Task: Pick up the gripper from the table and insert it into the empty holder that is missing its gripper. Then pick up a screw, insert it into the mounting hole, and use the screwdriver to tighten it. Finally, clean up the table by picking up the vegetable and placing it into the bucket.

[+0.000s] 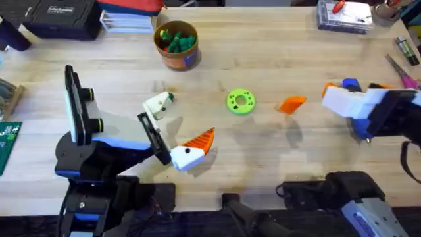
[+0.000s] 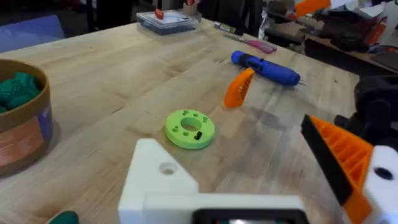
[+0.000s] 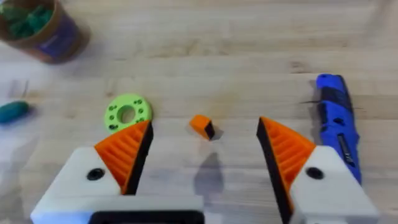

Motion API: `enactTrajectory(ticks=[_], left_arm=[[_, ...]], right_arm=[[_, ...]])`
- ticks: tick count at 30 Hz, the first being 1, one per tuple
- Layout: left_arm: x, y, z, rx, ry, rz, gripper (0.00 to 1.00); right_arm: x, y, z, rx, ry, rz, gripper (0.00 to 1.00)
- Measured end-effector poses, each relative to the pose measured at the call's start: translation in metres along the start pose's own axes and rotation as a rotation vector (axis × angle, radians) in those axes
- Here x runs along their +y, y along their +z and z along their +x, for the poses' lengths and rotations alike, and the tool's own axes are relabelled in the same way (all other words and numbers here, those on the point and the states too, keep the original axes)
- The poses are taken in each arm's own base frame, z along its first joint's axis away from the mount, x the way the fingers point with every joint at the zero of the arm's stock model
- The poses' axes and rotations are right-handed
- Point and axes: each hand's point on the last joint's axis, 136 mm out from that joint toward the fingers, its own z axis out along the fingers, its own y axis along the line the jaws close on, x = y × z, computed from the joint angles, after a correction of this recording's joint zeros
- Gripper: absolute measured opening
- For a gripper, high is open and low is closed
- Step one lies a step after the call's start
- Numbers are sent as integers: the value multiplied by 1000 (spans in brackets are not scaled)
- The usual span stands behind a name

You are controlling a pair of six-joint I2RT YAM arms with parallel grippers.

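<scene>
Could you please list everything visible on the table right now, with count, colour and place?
gripper: one, orange, lying loose on the table right of the disc.
disc: one, bright green, table centre.
screwdriver: one, blue, right side.
vegetable: one, dark green, left of the disc.
bucket: one, brown, far centre-left, green items inside.
scissors: pink-handled, far right edge.
clear box: one, far right.
holder: one, white, bare finger on the left gripper.
right gripper: open, orange pads, right of the loose gripper.
</scene>
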Motion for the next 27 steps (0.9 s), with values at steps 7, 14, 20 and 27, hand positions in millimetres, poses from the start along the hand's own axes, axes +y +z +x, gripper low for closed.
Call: enactTrajectory(ticks=[7, 14, 20, 27], left_arm=[[0, 0, 0, 0, -3, 1, 985], [0, 0, 0, 1, -3, 2, 985], [0, 0, 0, 1, -3, 3, 985], [0, 0, 0, 1, -3, 3, 985]], right_arm=[[17, 16, 21, 340, -122, -99, 994], [27, 39, 11, 485, -377, -197, 994], [28, 62, 27, 591, -639, -305, 994], [18, 86, 45, 715, -796, -355, 994]])
